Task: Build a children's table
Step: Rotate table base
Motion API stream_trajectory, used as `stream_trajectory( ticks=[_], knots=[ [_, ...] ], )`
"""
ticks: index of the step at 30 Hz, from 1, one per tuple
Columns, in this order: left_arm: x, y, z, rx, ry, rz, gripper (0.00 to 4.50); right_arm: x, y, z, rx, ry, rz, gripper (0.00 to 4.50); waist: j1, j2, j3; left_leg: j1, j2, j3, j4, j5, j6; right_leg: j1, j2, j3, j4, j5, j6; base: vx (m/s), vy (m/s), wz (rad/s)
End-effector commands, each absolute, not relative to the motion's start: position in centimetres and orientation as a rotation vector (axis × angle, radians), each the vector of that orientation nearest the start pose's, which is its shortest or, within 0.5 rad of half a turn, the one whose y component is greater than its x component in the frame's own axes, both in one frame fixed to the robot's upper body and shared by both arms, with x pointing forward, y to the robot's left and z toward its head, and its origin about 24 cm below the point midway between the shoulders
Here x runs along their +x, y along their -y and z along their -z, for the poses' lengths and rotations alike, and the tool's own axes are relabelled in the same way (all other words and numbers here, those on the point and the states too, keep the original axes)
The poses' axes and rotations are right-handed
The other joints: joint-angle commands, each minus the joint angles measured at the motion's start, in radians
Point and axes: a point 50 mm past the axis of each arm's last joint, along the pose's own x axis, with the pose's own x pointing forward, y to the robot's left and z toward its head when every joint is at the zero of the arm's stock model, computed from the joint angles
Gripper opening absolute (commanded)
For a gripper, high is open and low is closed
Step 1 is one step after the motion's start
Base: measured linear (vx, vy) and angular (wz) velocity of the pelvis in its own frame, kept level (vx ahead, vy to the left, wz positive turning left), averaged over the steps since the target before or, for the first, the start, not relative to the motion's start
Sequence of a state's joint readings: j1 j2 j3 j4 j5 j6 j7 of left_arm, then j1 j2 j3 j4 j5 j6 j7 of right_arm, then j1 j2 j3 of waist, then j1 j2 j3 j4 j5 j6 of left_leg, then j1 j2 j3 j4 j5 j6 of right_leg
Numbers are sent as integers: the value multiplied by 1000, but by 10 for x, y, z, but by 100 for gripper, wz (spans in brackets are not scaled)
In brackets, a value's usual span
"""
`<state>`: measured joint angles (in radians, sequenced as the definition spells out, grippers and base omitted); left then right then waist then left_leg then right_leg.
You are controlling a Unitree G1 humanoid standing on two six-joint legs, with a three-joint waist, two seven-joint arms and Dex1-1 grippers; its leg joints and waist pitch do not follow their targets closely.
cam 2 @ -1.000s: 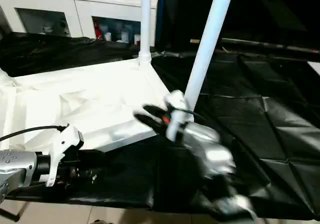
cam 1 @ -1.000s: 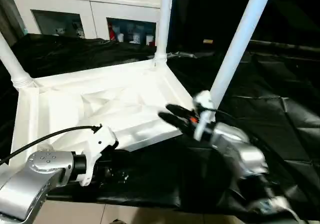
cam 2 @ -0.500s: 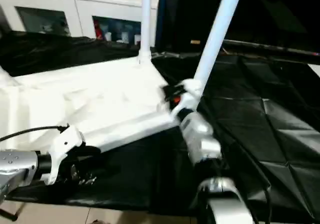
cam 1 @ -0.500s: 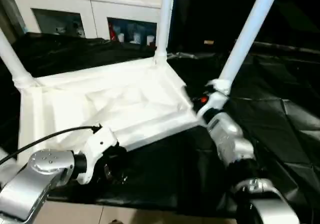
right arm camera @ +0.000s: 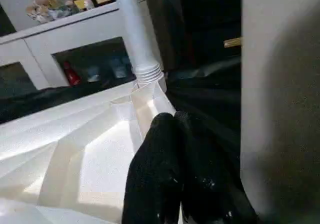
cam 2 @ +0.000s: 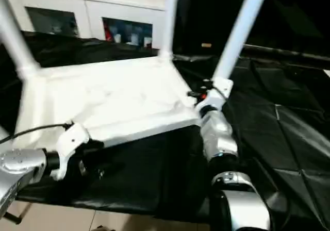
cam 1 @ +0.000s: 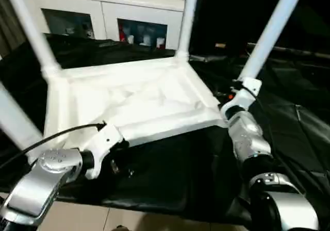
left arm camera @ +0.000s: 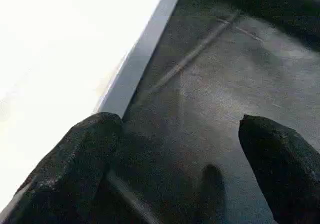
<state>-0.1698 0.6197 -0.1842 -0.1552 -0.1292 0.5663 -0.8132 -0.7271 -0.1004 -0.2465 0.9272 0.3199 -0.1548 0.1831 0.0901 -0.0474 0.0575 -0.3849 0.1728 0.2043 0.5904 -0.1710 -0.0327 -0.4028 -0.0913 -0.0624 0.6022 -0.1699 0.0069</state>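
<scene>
The white tabletop point(cam 1: 134, 97) lies upside down on the black cloth, ribbed underside up. Its tube legs stand up from the corners: far right point(cam 1: 186, 19), near right point(cam 1: 270, 32), far left point(cam 1: 32, 32) and near left point(cam 1: 15, 122). My left gripper point(left arm camera: 180, 129) is open, low at the tabletop's near edge, with one finger point(left arm camera: 85, 149) against the white rim and only cloth between the two. My right gripper point(right arm camera: 175, 121) is shut, its black fingers point(right arm camera: 155, 184) pressed together at the near right corner, close beside that leg's base point(cam 1: 247, 84).
The black-draped work table point(cam 1: 294, 122) stretches away to the right of the tabletop. A white glass-door cabinet point(cam 1: 103, 14) stands behind. The table's front edge and the pale floor point(cam 1: 129, 220) lie just below my forearms.
My right gripper has moved from in front of the near edge up to the near right corner, and its fingers have come together. The camera has shifted and the tabletop has slid to the right, bringing the near left leg into sight.
</scene>
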Motion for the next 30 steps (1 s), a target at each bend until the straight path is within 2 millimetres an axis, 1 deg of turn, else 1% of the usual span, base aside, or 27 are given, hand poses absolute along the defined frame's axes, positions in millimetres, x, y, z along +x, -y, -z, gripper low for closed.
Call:
stream_trajectory(
  ticks=[1,2,3,4,5,7,8,9,10,11,12,13,14,15,17,18,19,21,22,23,24,25,26,27,28,29,30],
  knots=[
    [264,-191,-71,438,-480,808,450,375,191,-76,328,29,39,7,-10,16,-64,40,53,-30,-84,-374,-80,15,-52,46,-71,-334,-141,0,0,0],
    [267,-189,-72,439,-463,804,450,375,195,-77,314,32,49,7,-10,17,-65,38,53,-31,-84,-371,-80,16,-51,45,-69,-330,-143,0,0,0],
    [271,-188,-73,440,-436,791,450,375,207,-80,276,40,74,7,-8,18,-65,41,53,-29,-82,-370,-81,15,-51,45,-69,-321,-148,0,0,0],
    [272,-188,-74,441,-429,786,450,375,211,-81,261,43,84,7,-7,16,-66,41,53,-28,-81,-365,-80,15,-51,45,-68,-313,-151,0,0,0],
    [272,-188,-74,434,-421,783,450,375,218,-82,243,46,101,7,-3,16,-68,41,54,-26,-79,-348,-76,17,-52,45,-66,-283,-157,0,0,0],
    [271,-189,-74,424,-418,784,450,374,223,-83,227,47,117,7,-2,14,-68,39,52,-24,-76,-321,-68,19,-49,44,-62,-249,-168,0,0,0],
    [269,-190,-76,406,-405,797,450,373,234,-85,209,48,147,7,-2,15,-71,35,51,-24,-74,-300,-60,23,-49,44,-58,-227,-172,0,0,0],
    [267,-191,-77,394,-389,808,450,372,241,-86,200,48,169,7,-1,12,-72,30,50,-24,-73,-277,-53,28,-49,43,-55,-208,-175,0,0,0],
    [266,-192,-79,378,-369,806,450,371,247,-86,189,46,184,7,0,12,-73,30,50,-24,-71,-268,-50,28,-49,43,-53,-197,-180,0,0,0],
    [264,-194,-83,353,-337,802,450,370,256,-87,175,44,210,7,1,16,-73,30,49,-22,-68,-257,-46,28,-48,43,-51,-175,-187,0,0,0],
    [264,-195,-84,349,-335,801,450,369,257,-87,174,44,213,7,1,13,-72,28,48,-21,-67,-248,-40,30,-45,43,-48,-154,-193,0,0,0],
    [262,-196,-85,339,-330,801,450,369,259,-88,172,44,221,7,1,12,-72,27,48,-21,-67,-247,-38,31,-45,43,-47,-151,-194,0,0,0],
    [257,-199,-86,311,-326,824,450,367,265,-88,160,43,236,7,2,16,-72,29,48,-21,-66,-252,-34,30,-45,42,-48,-160,-193,0,0,0],
    [256,-199,-86,310,-326,826,450,367,265,-88,160,43,237,7,1,13,-73,25,49,-23,-67,-251,-32,33,-47,42,-46,-157,-195,0,0,0],
    [250,-201,-85,284,-336,852,450,366,269,-87,145,41,248,7,-5,14,-71,25,50,-23,-67,-263,-29,32,-46,41,-47,-173,-197,0,0,0],
    [245,-203,-85,273,-350,865,450,365,270,-87,143,40,250,7,-6,21,-70,28,49,-23,-67,-278,-31,30,-45,41,-48,-186,-198,0,0,0],
    [238,-208,-83,253,-387,883,450,365,269,-86,137,35,223,7,-9,19,-68,26,49,-23,-68,-287,-31,30,-44,41,-51,-194,-197,0,0,0],
    [226,-214,-80,221,-447,916,450,366,263,-84,116,21,166,7,-11,22,-67,27,51,-24,-69,-311,-32,29,-45,41,-51,-217,-196,0,0,0],
    [226,-214,-80,221,-447,916,450,366,263,-84,116,21,166,7,-14,19,-65,26,51,-24,-71,-325,-31,27,-43,41,-55,-240,-195,0,0,0],
    [221,-217,-78,202,-474,931,450,366,258,-82,101,14,119,7,-14,21,-63,31,51,-24,-71,-344,-36,23,-41,41,-58,-264,-190,0,0,0],
    [212,-223,-77,176,-507,940,450,367,245,-80,90,14,9,7,-15,24,-64,32,52,-25,-71,-360,-40,22,-43,42,-58,-272,-196,0,0,0],
    [212,-223,-77,176,-507,940,450,367,245,-80,90,14,9,7,-16,23,-60,27,53,-27,-74,-372,-39,24,-45,43,-60,-288,-194,0,0,0],
    [210,-225,-77,173,-510,938,450,366,238,-79,89,18,-43,7,-18,21,-58,29,53,-28,-76,-393,-42,23,-44,42,-65,-327,-185,0,0,0],
    [208,-228,-79,171,-490,925,450,365,232,-78,86,21,-98,7,-21,24,-58,33,55,-30,-76,-410,-48,20,-46,44,-67,-340,-183,0,0,0],
    [206,-233,-82,161,-468,901,450,362,224,-75,76,23,-168,7,-21,24,-57,32,55,-30,-77,-416,-47,20,-45,44,-68,-343,-183,0,0,0],
    [206,-233,-82,161,-468,901,450,362,224,-75,76,23,-168,7,-24,24,-57,28,57,-33,-80,-414,-47,23,-47,45,-68,-343,-179,0,0,0],
    [205,-237,-84,152,-456,885,450,360,219,-74,69,24,-210,7,-22,25,-58,36,57,-32,-79,-421,-50,18,-44,45,-69,-345,-181,0,0,0]
  ],
)
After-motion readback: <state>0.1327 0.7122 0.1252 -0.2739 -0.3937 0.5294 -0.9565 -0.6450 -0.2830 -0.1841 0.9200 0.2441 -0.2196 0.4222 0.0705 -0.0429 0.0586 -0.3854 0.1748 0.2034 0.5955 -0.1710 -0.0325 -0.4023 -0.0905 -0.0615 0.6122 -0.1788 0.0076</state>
